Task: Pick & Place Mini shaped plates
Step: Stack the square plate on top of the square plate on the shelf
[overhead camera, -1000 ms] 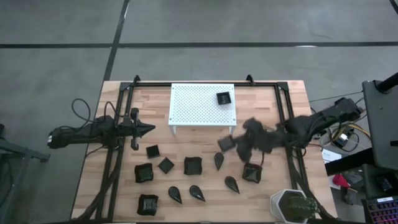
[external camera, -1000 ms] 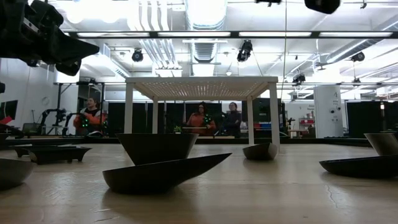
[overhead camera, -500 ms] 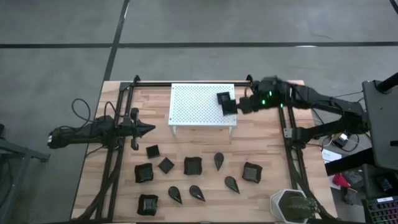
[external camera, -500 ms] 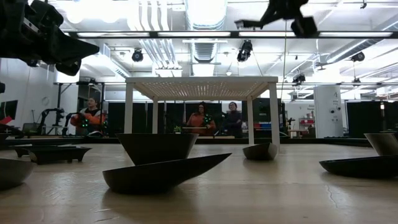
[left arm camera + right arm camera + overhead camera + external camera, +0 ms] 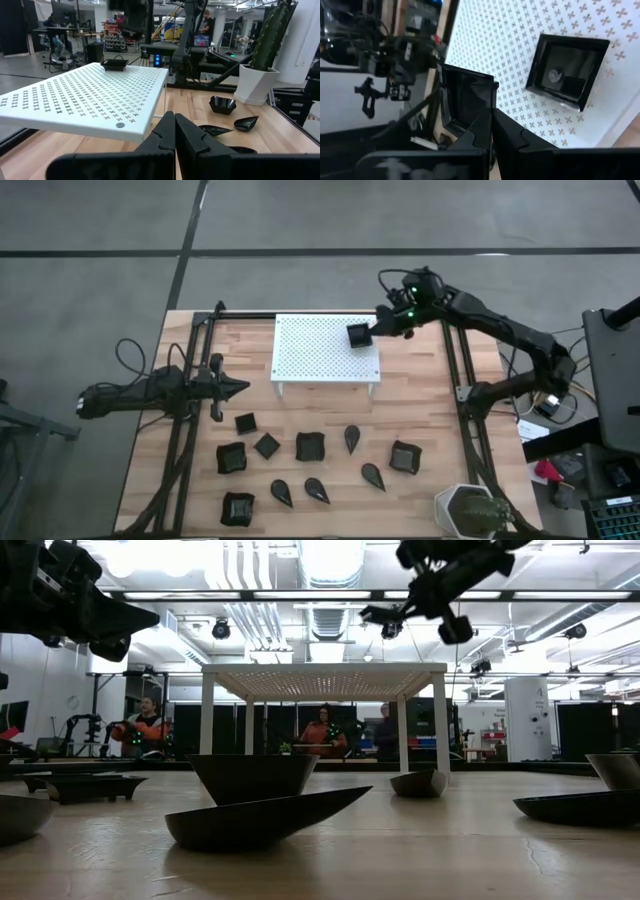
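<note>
Room: a hall with bright ceiling lights; in the low view seated people show beyond the table, too far off to make out well.
Surface: a pale wooden table with a black frame along its sides.
Held plate: a small square black plate is pinched by its rim in the right gripper, above the right edge of the white perforated stand; part of the plate is cut off behind the fingers in the right wrist view.
Plate on the stand: one square black plate sits on the stand's right part, just beside the held one.
Plates on the table: squares and teardrops lie in front of the stand, among them a raised-rim square, a teardrop and another square farther right; in the low view the near ones are only dark profiles.
Right gripper fingers: closed tight on the held plate.
Left gripper: the left gripper hangs over the table's left side, left of the stand, fingers pressed together and holding nothing.
Pot: a white pot with a cactus stands at the near right corner, cut off by the picture's edge.
Change: a second ago the right arm was high over the right-hand plates, blurred; it now reaches the stand's far right corner. The left arm has not moved.
</note>
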